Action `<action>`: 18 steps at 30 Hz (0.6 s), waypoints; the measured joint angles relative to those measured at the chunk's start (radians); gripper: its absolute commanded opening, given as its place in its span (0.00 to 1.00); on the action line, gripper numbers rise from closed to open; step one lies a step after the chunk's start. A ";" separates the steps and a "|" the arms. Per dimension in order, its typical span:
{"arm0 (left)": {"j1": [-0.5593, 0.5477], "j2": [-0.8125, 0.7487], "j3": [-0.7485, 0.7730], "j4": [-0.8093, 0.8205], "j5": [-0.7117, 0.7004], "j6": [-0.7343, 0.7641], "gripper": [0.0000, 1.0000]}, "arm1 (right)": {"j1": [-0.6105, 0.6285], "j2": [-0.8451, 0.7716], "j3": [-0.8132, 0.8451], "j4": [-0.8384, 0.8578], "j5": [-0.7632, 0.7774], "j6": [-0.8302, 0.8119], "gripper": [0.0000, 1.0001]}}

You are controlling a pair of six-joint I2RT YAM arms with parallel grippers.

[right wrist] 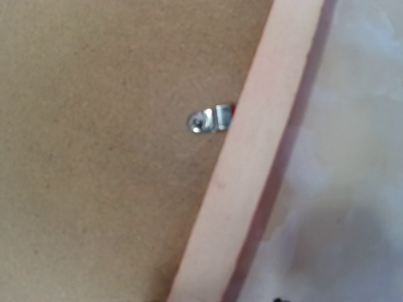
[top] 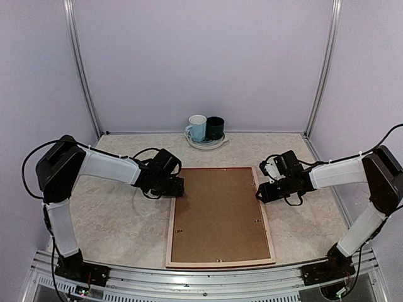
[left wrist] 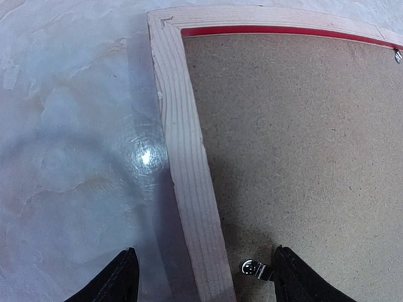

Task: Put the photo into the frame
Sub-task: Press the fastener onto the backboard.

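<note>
My left gripper (left wrist: 204, 278) is open across the wood edge of the frame (left wrist: 187, 170) right under it. My right gripper (top: 261, 193) is open over the opposite edge. I see no photo. Squeezing could bump the clip (left wrist: 254, 269) and slip.

Pale grainy wood frame (left wrist: 189, 189) w/ matt fibreboard backing bd (left wrist: 302, 138), shiny metal clip (right wrist: 208, 119).

I find the top view evenly lit, shadows faint. The left wrist view is sharp, with one glare spot on the surface (left wrist: 144, 156) beside the frame (left wrist: 186, 170); the right wrist view is blurred, its metal clip (right wrist: 208, 118) soft-edged.
</note>
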 measured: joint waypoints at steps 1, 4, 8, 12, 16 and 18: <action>0.000 0.002 0.006 -0.005 0.000 0.005 0.72 | 0.000 0.000 0.000 0.000 0.000 0.000 0.47; 0.000 0.010 0.023 -0.023 0.001 0.018 0.71 | 0.000 0.000 0.000 0.000 0.000 0.000 0.46; -0.001 0.018 0.040 -0.042 0.007 0.029 0.68 | 0.000 0.007 0.000 -0.001 0.000 0.000 0.46; -0.002 0.019 0.042 -0.043 0.009 0.038 0.62 | 0.000 0.015 0.000 -0.003 -0.001 0.000 0.46; -0.002 0.019 0.042 -0.043 0.019 0.045 0.61 | 0.000 0.017 0.000 -0.003 -0.003 0.000 0.46; -0.002 0.019 0.043 -0.044 0.023 0.047 0.60 | 0.000 0.017 0.000 -0.003 -0.003 0.000 0.46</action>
